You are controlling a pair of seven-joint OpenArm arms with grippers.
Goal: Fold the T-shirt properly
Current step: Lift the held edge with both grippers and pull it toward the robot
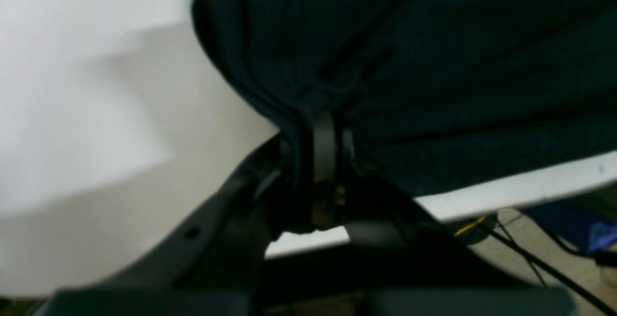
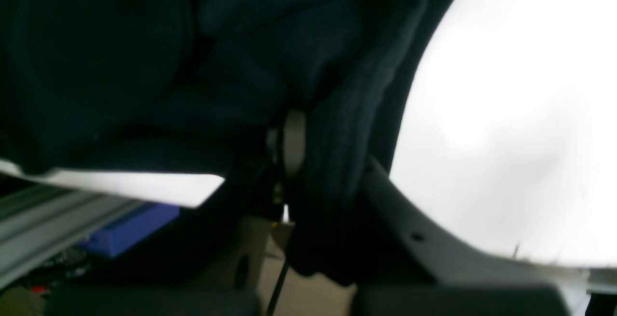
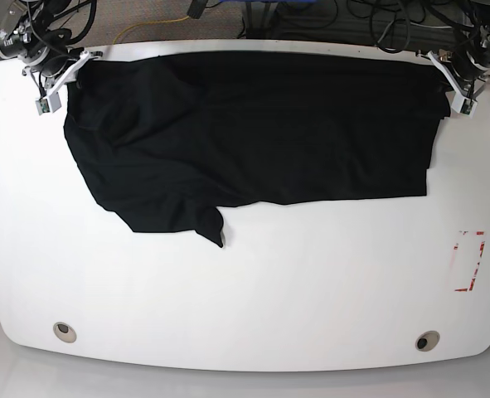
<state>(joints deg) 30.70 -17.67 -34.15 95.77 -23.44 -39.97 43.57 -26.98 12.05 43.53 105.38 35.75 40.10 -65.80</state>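
The black T-shirt lies spread across the far half of the white table, with a sleeve flap hanging toward the front at the left. At the shirt's far right corner my left gripper is shut on the T-shirt. The left wrist view shows bunched fabric pinched in the left gripper. At the far left corner my right gripper is shut on the T-shirt too. In the right wrist view, dark cloth folds around the right gripper.
A red rectangular marking is on the table at the right. Two round holes sit near the front edge. Cables lie behind the far edge. A blue object shows below the table edge.
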